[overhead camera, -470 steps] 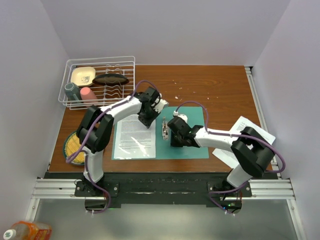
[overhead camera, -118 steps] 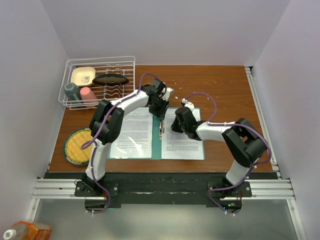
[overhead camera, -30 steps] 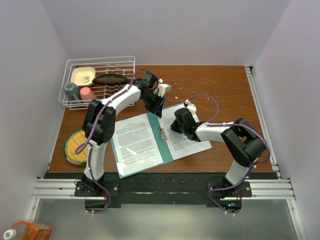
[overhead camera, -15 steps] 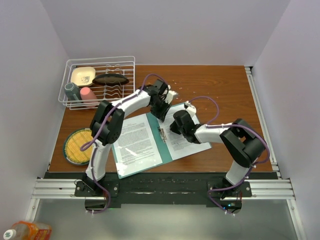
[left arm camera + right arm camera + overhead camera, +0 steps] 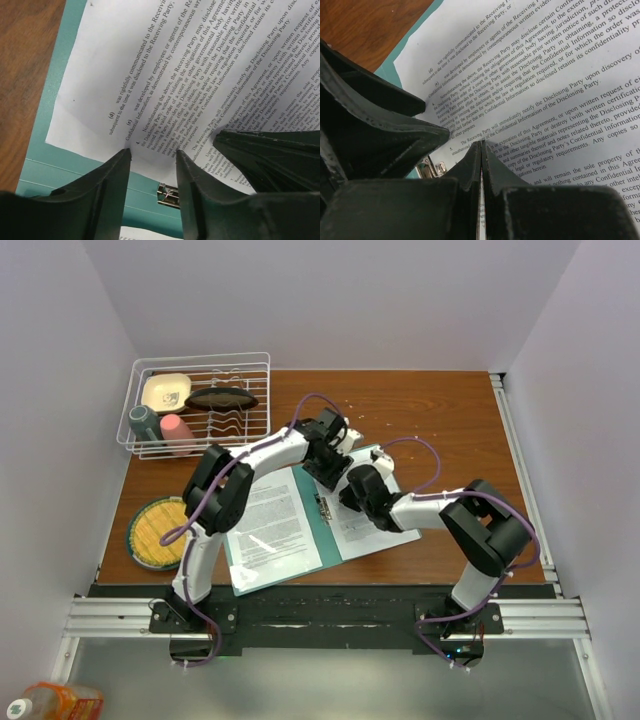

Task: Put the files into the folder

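The teal folder [image 5: 331, 536] lies open and turned at an angle on the table, a printed file on each half: one on the left half [image 5: 274, 524], one on the right half [image 5: 388, 527]. My left gripper [image 5: 335, 466] is open, its fingertips [image 5: 125, 153] resting on the left edge of the right file [image 5: 165, 75] just above the metal clip [image 5: 170, 195], with nothing between them. My right gripper [image 5: 481, 145] is shut, its tip pressed down on that same file [image 5: 560, 65] right beside the left gripper. The folder [image 5: 60, 165] shows around the sheet.
A white wire dish rack [image 5: 200, 405] with a bowl and cups stands at the back left. A yellow woven plate [image 5: 152, 532] lies left of the folder. Small white crumbs [image 5: 352, 405] dot the brown table [image 5: 450, 420] behind the arms.
My left gripper has opened and moved right and nearer, close to the right gripper. The folder with its files has shifted slightly. The right gripper stays shut on the paper's surface.
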Tool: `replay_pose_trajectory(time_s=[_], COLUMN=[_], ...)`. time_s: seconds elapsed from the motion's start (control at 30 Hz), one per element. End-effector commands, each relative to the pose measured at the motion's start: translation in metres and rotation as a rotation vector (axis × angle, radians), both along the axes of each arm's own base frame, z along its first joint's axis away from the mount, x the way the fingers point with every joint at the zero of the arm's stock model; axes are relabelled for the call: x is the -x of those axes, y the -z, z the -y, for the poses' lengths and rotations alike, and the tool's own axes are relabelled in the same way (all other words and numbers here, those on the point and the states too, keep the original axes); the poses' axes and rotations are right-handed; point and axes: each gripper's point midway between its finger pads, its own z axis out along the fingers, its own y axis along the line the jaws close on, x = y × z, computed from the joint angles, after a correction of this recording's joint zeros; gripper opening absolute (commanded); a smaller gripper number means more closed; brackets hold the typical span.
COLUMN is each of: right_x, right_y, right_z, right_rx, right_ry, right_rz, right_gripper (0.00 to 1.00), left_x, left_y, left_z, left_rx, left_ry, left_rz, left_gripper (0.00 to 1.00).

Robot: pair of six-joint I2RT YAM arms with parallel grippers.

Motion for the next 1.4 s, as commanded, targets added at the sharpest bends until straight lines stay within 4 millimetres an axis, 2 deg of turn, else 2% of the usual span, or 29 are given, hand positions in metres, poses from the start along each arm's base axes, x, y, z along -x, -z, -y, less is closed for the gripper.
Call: replay_pose_trajectory(time_s=[0.0, 0.03, 0.07, 0.2, 0.47, 0.63, 0.73, 0.87, 0.9, 0.97, 1.0, 1.1, 1.17, 1.3, 1.37], right_x=[0.087, 0.088, 0.089, 0.096, 0.102, 0.108, 0.108, 0.105, 0.102, 0.101, 0.095, 0.086, 0.082, 0.066, 0.061], right_y=[0.084, 0.086, 0.087, 0.094, 0.099, 0.104, 0.099, 0.081, 0.068, 0.057, 0.044, 0.025, 0.014, -0.025, -0.039], right_z=[0.07, 0.07, 0.071, 0.071, 0.071, 0.074, 0.075, 0.076, 0.074, 0.08, 0.077, 0.073, 0.065, 0.028, 0.018], right_rx=[0.291, 0.288, 0.283, 0.285, 0.29, 0.303, 0.299, 0.258, 0.213, 0.193, 0.162, 0.165, 0.168, 0.06, 0.058], right_ry=[-0.005, -0.004, 0.002, -0.003, 0.005, 0.014, 0.022, 0.035, 0.04, 0.049, 0.052, 0.031, -0.012, -0.148, -0.218], right_rz=[-0.316, -0.314, -0.316, -0.33, -0.336, -0.343, -0.321, -0.247, -0.198, -0.141, -0.099, -0.045, -0.011, 0.151, 0.218], right_gripper=[0.0, 0.0, 0.0, 0.0, 0.0, 0.0, 0.0, 0.0, 0.0, 0.0, 0.0, 0.0, 0.0, 0.0, 0.0], left_x=[0.0, 0.0, 0.001, 0.002, 0.017, 0.017, 0.018, 0.017, 0.017, 0.022, 0.023, 0.029, 0.031, 0.037, 0.041], left_y=[0.01, 0.008, 0.005, -0.006, 0.007, 0.02, 0.03, 0.041, 0.046, 0.051, 0.055, 0.059, 0.059, 0.059, 0.06], left_z=[-0.024, -0.024, -0.023, -0.03, -0.041, -0.037, -0.027, -0.016, -0.012, -0.004, -0.002, -0.002, -0.001, 0.0, 0.004], left_rx=[-0.093, -0.095, -0.09, -0.093, -0.145, -0.156, -0.138, -0.133, -0.132, -0.119, -0.12, -0.128, -0.117, -0.1, -0.095], left_ry=[-0.031, -0.035, -0.039, -0.062, -0.089, -0.083, -0.072, -0.044, -0.036, -0.013, -0.009, -0.001, 0.002, 0.018, 0.033], left_rz=[0.026, 0.031, 0.032, 0.052, 0.002, -0.031, -0.067, -0.079, -0.088, -0.106, -0.116, -0.13, -0.13, -0.143, -0.148], left_gripper=[0.7, 0.76, 0.79, 0.8, 0.81, 0.85, 0.81, 0.75, 0.74, 0.74, 0.73, 0.72, 0.72, 0.71, 0.71])
